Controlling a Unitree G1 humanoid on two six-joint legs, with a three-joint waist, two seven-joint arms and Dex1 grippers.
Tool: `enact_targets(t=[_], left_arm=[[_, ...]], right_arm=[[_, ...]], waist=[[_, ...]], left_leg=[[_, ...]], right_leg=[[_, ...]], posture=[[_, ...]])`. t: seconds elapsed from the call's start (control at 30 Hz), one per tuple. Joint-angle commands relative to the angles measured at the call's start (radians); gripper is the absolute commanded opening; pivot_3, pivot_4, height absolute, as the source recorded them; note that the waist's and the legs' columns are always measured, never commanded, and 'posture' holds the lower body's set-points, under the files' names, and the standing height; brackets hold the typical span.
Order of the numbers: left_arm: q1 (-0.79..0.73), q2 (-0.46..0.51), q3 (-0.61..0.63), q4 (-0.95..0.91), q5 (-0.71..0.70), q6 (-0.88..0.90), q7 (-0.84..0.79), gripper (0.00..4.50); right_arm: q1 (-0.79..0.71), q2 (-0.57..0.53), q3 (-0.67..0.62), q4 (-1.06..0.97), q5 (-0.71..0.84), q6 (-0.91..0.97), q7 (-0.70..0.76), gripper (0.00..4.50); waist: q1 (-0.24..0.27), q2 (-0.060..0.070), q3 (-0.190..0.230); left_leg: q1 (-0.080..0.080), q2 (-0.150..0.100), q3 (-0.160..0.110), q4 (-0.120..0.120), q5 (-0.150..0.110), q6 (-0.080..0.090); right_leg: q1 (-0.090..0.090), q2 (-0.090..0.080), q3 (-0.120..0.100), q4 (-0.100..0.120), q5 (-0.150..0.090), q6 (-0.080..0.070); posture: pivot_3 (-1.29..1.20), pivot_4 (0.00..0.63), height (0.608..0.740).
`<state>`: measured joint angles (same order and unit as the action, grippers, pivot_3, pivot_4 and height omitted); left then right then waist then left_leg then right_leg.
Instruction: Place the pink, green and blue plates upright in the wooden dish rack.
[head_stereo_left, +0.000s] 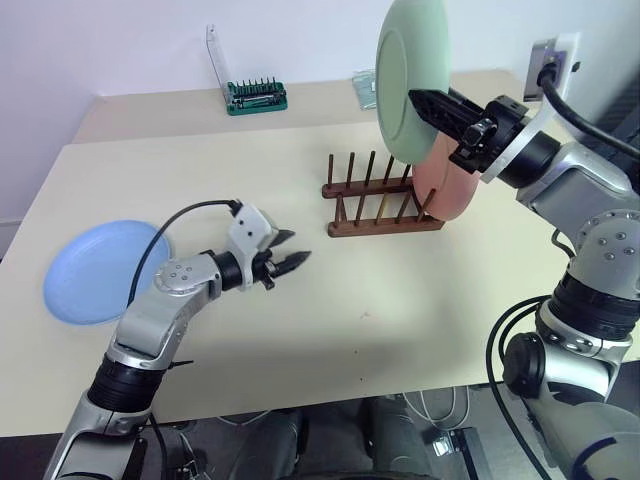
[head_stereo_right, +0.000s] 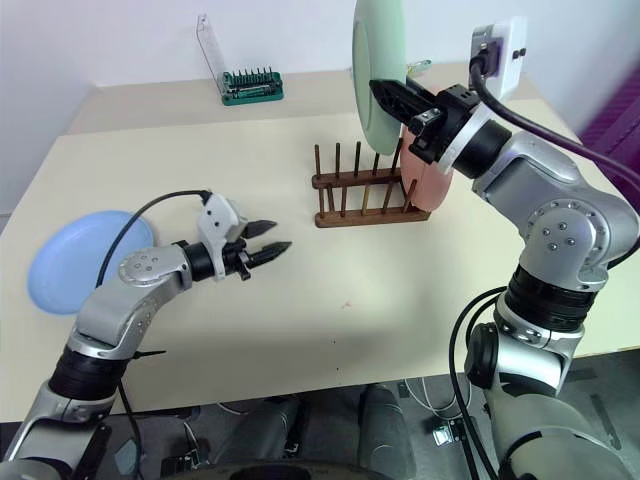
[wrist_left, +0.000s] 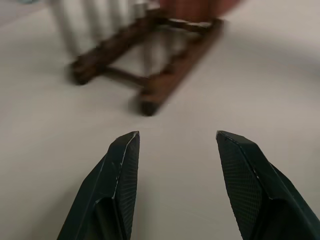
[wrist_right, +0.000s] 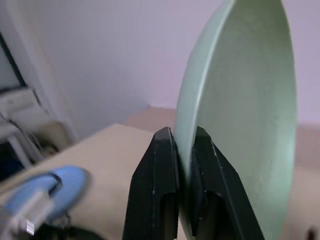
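My right gripper (head_stereo_left: 418, 101) is shut on the rim of the green plate (head_stereo_left: 405, 70), holding it upright in the air above the right end of the wooden dish rack (head_stereo_left: 375, 205). The pink plate (head_stereo_left: 450, 185) stands upright in the rack's right end, partly hidden behind my right arm. On the table at the far left lies the blue plate (head_stereo_left: 100, 270), flat. My left gripper (head_stereo_left: 297, 250) hovers low over the table between the blue plate and the rack, open and empty, pointing at the rack (wrist_left: 150, 65).
A small green tray of metal bits (head_stereo_left: 257, 96) with a clear upright piece stands at the table's far edge. A camera mount with a black cable (head_stereo_left: 548, 62) sits on my right wrist.
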<state>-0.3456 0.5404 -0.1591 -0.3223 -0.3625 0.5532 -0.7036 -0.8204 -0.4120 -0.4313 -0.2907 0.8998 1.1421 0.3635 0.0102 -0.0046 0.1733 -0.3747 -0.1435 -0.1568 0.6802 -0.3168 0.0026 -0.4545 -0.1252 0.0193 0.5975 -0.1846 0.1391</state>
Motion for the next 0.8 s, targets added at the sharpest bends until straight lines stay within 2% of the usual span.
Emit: enact_targets(t=[0.03, 0.23, 0.6, 0.7, 0.8], left_arm=[[0.009, -0.005, -0.007, -0.050, -0.021, -0.016, -0.037, 2.47], [0.005, -0.024, -0.011, -0.065, -0.024, -0.004, -0.044, 2.47], [0.013, -0.027, -0.010, -0.089, -0.014, 0.003, -0.027, 2.47], [0.019, -0.027, -0.004, -0.097, -0.014, 0.008, -0.015, 2.53], [0.027, -0.024, 0.000, -0.108, -0.019, 0.014, -0.007, 2.53]], right_arm=[[-0.042, 0.005, -0.063, 0.006, 0.093, 0.043, -0.096, 0.00], [-0.034, -0.017, -0.054, 0.095, 0.132, 0.049, -0.128, 0.00], [-0.056, -0.076, 0.055, 0.303, 0.028, -0.041, -0.012, 0.00], [-0.057, -0.090, 0.089, 0.307, -0.016, -0.086, 0.018, 1.10], [-0.053, -0.113, 0.133, 0.270, -0.077, -0.173, 0.064, 2.60]], waist=[[0.001, 0.001, -0.001], [0.000, 0.001, -0.001], [-0.001, 0.001, -0.001], [0.000, 0.001, -0.001], [0.000, 0.001, -0.001]], left_leg=[[0.000, 0.000, 0.001, 0.000, 0.000, 0.000], [0.000, 0.000, 0.002, 0.001, 0.000, 0.000], [0.000, 0.001, 0.007, 0.000, 0.000, 0.001], [0.000, 0.001, 0.008, 0.000, 0.000, 0.001], [0.000, 0.001, 0.009, 0.000, 0.000, 0.001]], right_leg=[[0.000, 0.000, 0.000, 0.000, 0.000, 0.000], [0.000, 0.000, 0.001, 0.000, 0.001, 0.000], [-0.003, 0.000, 0.004, 0.001, 0.001, 0.000], [-0.004, 0.000, 0.005, 0.001, 0.001, 0.000], [-0.004, 0.000, 0.005, 0.001, 0.001, 0.000]], posture=[[0.00, 0.150, 0.735], [0.00, 0.150, 0.735], [0.00, 0.150, 0.735], [0.00, 0.150, 0.735], [0.00, 0.150, 0.735]])
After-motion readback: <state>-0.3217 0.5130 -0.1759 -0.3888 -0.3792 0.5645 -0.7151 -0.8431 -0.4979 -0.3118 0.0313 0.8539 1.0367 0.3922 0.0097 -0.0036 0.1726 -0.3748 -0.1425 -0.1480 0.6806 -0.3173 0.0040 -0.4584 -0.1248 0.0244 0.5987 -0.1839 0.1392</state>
